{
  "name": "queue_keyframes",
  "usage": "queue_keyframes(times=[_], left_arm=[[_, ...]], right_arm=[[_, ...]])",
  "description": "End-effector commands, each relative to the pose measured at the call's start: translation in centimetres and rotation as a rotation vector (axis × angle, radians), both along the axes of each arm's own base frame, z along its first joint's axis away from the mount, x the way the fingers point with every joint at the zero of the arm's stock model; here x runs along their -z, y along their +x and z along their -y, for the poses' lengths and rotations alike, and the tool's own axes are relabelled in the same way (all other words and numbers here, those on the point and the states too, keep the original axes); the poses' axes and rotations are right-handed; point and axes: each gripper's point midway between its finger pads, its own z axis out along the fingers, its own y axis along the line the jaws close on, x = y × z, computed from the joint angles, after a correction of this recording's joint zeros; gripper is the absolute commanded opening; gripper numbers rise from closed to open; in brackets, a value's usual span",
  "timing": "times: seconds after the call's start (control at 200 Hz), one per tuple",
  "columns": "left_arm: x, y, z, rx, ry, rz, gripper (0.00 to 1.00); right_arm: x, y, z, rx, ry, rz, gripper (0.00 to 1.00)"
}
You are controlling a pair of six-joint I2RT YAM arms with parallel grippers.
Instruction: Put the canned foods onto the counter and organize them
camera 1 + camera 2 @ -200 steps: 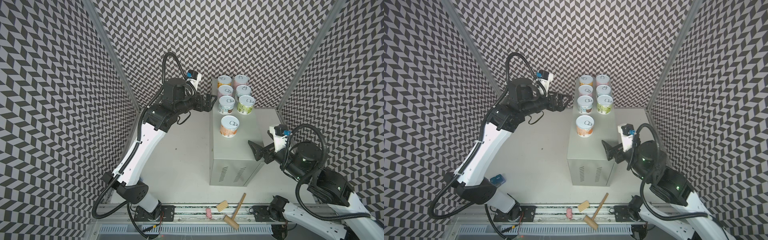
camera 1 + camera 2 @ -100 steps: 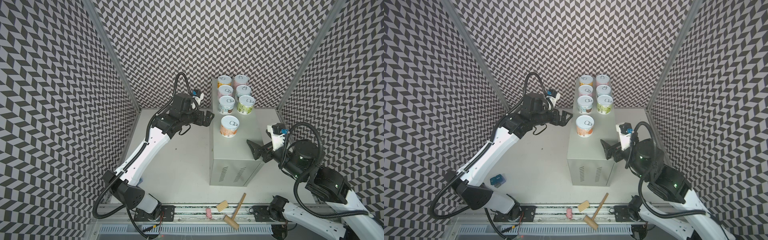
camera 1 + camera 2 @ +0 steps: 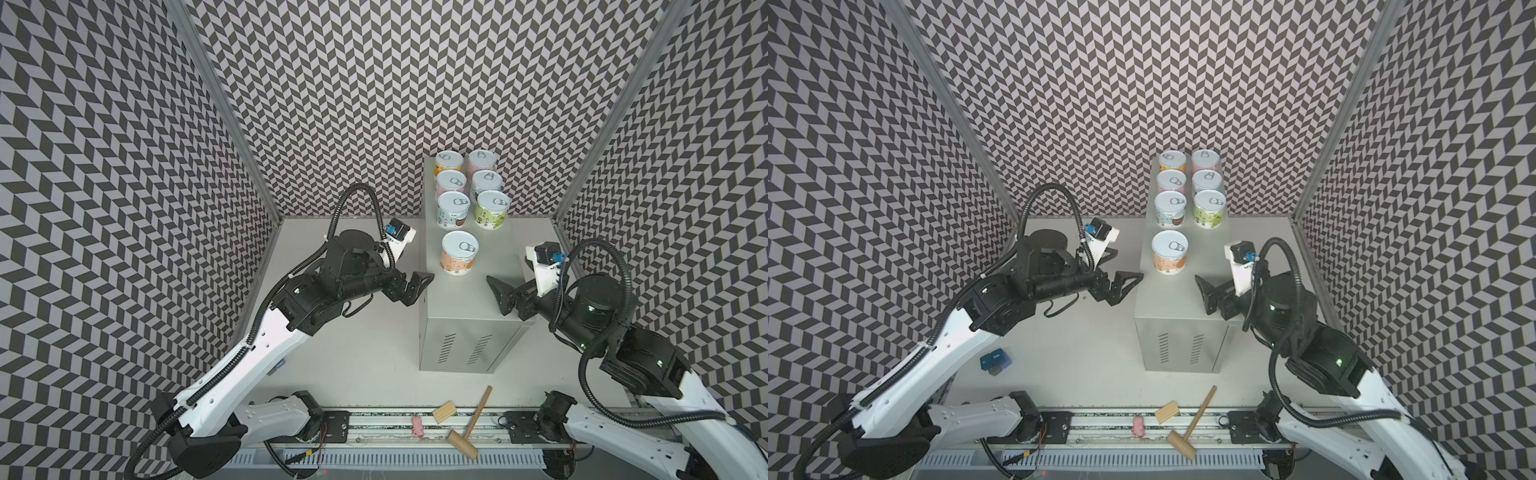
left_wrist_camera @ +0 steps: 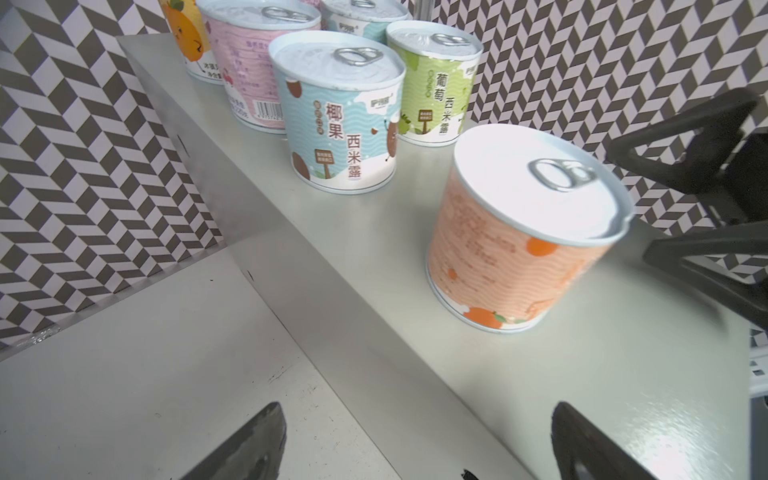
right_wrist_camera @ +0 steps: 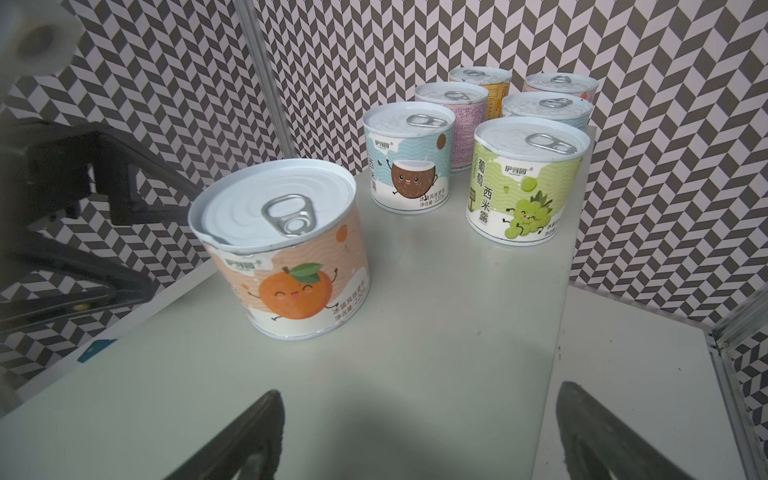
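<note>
- Chevron walls (image 3: 374, 83) on three sides.
- Grey worktop (image 3: 465, 307) near back wall; front end bare, free for moving.
- Seven cans (image 3: 453, 206) upright on it: six paired at back, orange can (image 3: 459, 253) alone ahead.
- Left gripper (image 3: 417, 289) at left edge, spread wide, empty.
- Right gripper (image 3: 498, 296) over right front, likewise released, empty.

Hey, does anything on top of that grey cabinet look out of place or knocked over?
Nothing is tipped or spilled. The one oddity is the orange can: it stands alone on the counter, in front of the two-by-three block of cans, with no partner beside it.
</note>
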Motion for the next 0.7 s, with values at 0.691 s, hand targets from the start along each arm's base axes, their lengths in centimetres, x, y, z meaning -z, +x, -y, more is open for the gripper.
queue_keyframes(times=[0.691], left_arm=[[-1.6, 0.8, 4.3, -0.062, -0.030, 0.139, 0.89]], right_arm=[[-1.8, 1.1, -2.5, -0.059, 0.077, 0.037, 0.99]])
